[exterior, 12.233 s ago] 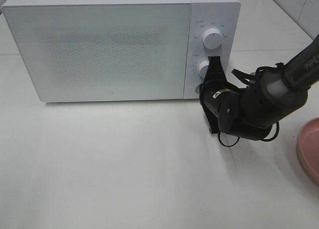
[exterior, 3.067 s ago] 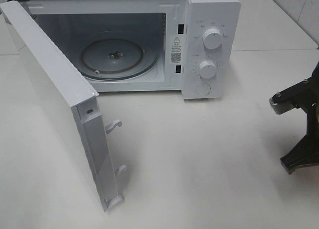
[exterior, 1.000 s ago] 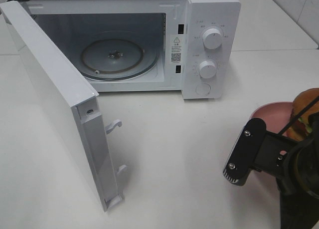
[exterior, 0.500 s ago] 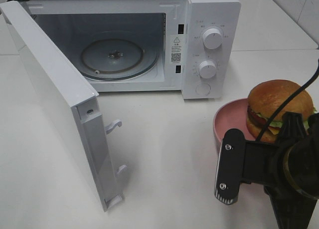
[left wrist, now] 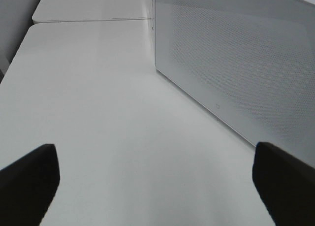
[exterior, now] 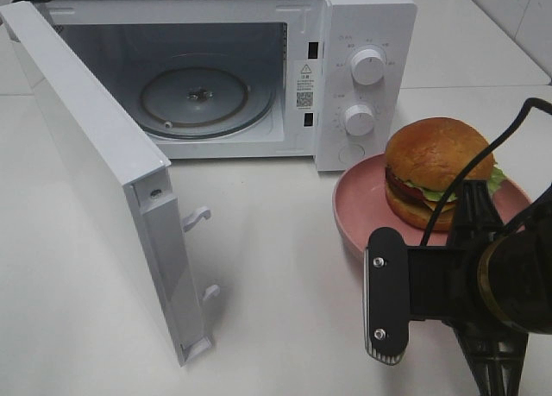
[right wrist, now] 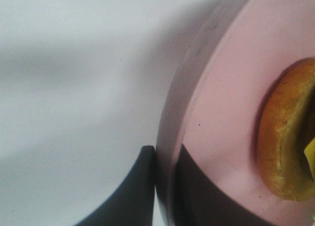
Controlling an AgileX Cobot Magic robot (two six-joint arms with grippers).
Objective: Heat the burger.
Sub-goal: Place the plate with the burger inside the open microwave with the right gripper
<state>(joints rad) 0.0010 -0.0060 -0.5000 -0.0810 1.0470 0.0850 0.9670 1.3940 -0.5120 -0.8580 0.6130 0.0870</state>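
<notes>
The burger (exterior: 438, 167) stands upright and whole, with a glossy golden-brown bun over green lettuce, a dark patty and red and yellow layers. It sits on a pink plate (exterior: 352, 208), just before the dial panel of the microwave (exterior: 366, 16).

Burger (exterior: 436, 159) and plate (exterior: 355, 208) now nearer the microwave (exterior: 373, 21).

Matte black right arm (exterior: 509, 292), flat panel (exterior: 385, 297) with ribbed end and two silver screws (exterior: 377, 262), brass-coloured ring (exterior: 483, 279), thin black cable (exterior: 473, 170) curling off.
</notes>
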